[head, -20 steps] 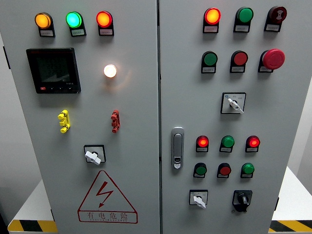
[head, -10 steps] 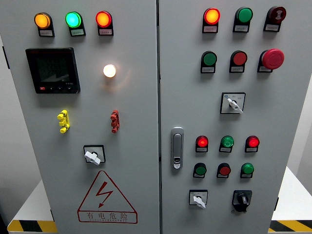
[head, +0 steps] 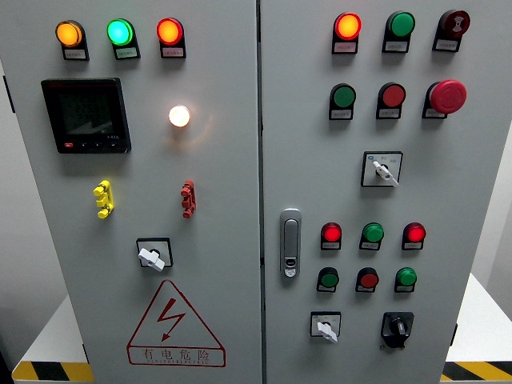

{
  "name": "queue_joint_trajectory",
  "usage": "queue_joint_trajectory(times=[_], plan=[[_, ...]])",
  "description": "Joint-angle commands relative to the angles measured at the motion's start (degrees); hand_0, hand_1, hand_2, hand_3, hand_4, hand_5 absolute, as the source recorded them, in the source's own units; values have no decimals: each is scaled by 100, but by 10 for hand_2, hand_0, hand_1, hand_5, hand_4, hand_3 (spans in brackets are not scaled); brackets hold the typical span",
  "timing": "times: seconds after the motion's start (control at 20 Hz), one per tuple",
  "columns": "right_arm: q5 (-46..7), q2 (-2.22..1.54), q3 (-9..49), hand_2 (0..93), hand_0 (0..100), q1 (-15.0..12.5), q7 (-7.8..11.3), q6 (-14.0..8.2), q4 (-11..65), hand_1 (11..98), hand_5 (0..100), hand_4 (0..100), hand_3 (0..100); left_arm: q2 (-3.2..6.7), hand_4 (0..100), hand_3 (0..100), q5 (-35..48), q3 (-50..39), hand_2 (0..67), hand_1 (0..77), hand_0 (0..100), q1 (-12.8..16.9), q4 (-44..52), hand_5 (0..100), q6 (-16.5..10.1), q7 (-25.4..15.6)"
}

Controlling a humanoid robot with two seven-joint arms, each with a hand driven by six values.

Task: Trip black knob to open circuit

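Observation:
A black rotary knob (head: 397, 326) sits at the lower right of the grey cabinet's right door (head: 368, 192), its pointer turned toward the upper left. Neither of my hands shows in the head view. Left of the black knob is a white selector switch (head: 326, 326). Another white selector (head: 383, 170) sits higher on the same door.
The right door carries rows of red and green lamps and buttons, a red mushroom stop button (head: 447, 96) and a chrome door handle (head: 290, 242). The left door has a black meter (head: 86, 115), a lit white lamp (head: 179, 116), a white selector (head: 153, 256) and a red warning triangle (head: 174, 324).
The view has shifted very slightly, so the panel sits a pixel or two further left. Nothing on the panel has moved.

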Motion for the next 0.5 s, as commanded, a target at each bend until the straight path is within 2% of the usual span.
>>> queue_joint_trajectory(times=[0.0,0.1,0.25,0.45], plan=[[-1,15,-185,0,983,188,-124,-317,6,514,1000,926,874,-5,99,262,0,0,195,0,0,0,0,86,0,1],[-1,15,-221,0,1000,364,-221,-476,6,546,1000,988,948,-5,99,262,0,0,195,0,0,0,0,86,0,1],[-1,33,-229,0,1000,584,-397,-511,6,610,1000,1000,941,-5,99,262,0,0,195,0,0,0,0,86,0,1],[8,33,-282,0,1000,848,-555,-573,6,677,1000,1000,924,4,99,262,0,0,195,0,0,0,0,86,0,1]])
